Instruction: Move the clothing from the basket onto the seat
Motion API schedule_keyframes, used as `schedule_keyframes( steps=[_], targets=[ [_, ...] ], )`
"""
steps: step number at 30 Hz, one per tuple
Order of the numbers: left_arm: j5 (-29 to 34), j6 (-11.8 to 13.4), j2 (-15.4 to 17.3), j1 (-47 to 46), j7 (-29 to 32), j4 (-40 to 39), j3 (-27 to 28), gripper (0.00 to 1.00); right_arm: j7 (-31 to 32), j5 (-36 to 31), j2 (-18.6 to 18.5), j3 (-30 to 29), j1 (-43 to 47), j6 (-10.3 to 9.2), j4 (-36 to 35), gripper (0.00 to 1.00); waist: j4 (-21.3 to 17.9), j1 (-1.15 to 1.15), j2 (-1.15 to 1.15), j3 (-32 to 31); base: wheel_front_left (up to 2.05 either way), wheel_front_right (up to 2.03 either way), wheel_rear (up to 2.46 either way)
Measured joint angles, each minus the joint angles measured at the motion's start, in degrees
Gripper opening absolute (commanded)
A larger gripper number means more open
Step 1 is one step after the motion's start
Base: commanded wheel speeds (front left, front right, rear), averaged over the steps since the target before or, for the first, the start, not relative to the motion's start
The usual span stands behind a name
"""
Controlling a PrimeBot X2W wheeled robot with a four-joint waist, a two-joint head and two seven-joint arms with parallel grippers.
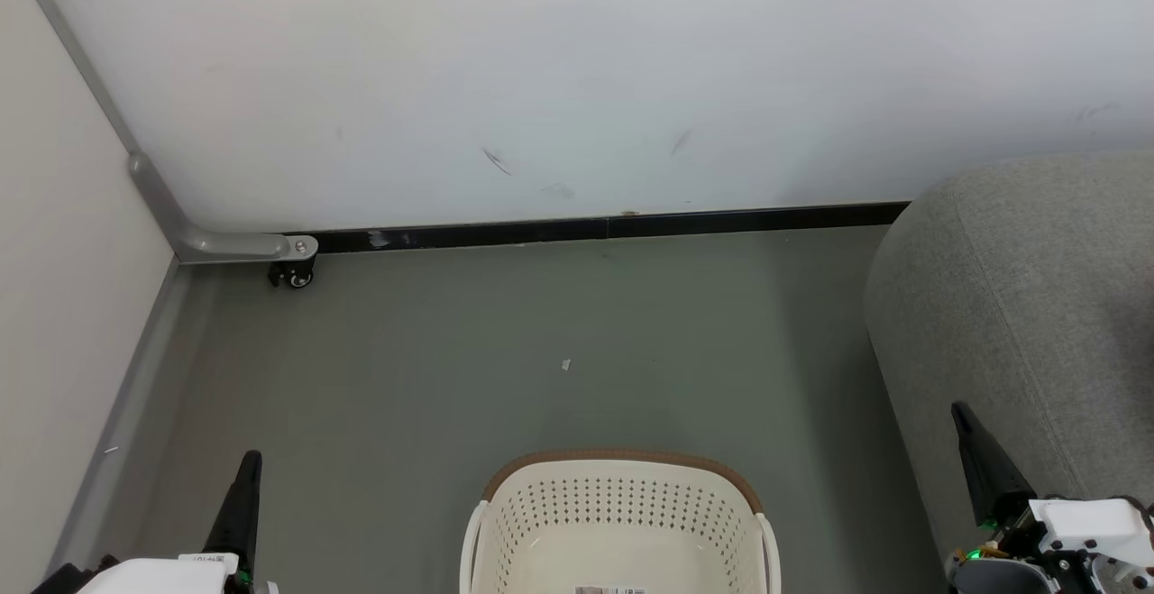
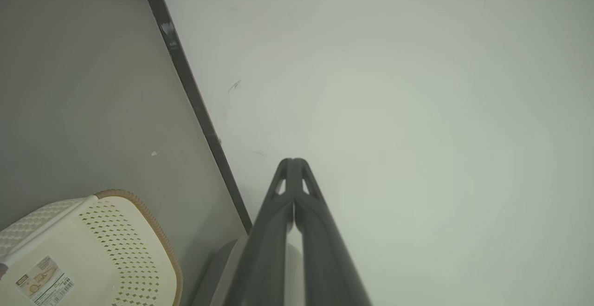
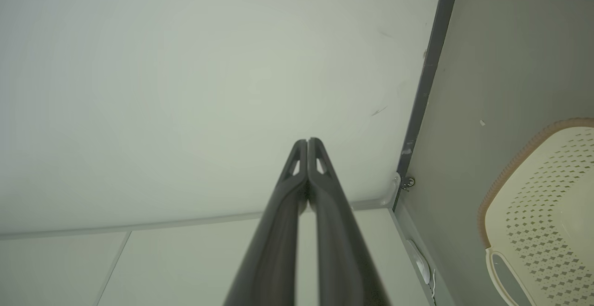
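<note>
The cream-white basket [image 1: 622, 459] with its brown rim band stands on the floor at the bottom centre, and the part of its inside that I see holds nothing. It also appears at the lower left as the basket [image 2: 116, 231] in the left wrist view and at the right edge as the basket [image 3: 543, 194] in the right wrist view. The clothing is out of view. The light-grey seat [image 1: 1019, 287] fills the right side. My left gripper [image 1: 251, 461] [image 2: 293, 161] is shut, left of the basket. My right gripper [image 1: 960, 412] [image 3: 307, 141] is shut, in front of the seat's side.
A white wall [image 1: 577, 80] with a black baseboard [image 1: 613, 229] closes the far side. A pale partition [image 1: 54, 260] on a grey frame with a small caster [image 1: 296, 277] bounds the left. Grey-green floor [image 1: 505, 351] with a tiny white scrap [image 1: 566, 364] lies between.
</note>
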Motion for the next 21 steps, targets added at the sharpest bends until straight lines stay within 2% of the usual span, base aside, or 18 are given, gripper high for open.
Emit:
schedule_keyframes(
  steps=[4,21],
  targets=[
    [-1.8,-0.5,-0.4,-0.2,0.4,0.3,0.3,0.0,0.5,2.4,-0.2,-0.2,-0.9,-0.01,0.3,0.0,0.0,0.0,0.0,0.0,0.0,0.0,0.0],
    [-1.9,-0.5,-0.4,-1.0,0.4,0.8,0.5,0.0,0.5,2.5,-0.2,-0.3,-1.1,-0.01,0.7,0.0,0.0,0.0,0.0,0.0,0.0,0.0,0.0]
  ],
)
